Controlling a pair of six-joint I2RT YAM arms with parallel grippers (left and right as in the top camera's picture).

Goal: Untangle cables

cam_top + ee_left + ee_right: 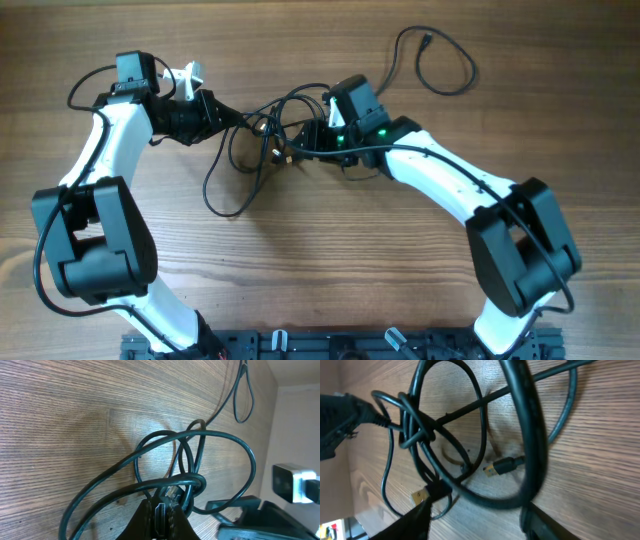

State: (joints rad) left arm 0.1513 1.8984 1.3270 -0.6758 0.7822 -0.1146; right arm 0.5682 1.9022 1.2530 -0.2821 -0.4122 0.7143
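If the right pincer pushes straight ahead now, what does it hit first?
Probably the black cable loop, which curves just ahead of the right pincer between its open jaws. The gold-tipped plug lies beyond. Depth is unclear.

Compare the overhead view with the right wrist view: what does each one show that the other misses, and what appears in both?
Only overhead: the whole left arm and right arm, and a loose cable loop lying off beyond the right arm. Only right wrist: close up, a gold-tipped plug lying on the wood, and a second plug near the open right tool. Both: the knotted cables, the left tool shut on them, and the wooden table.
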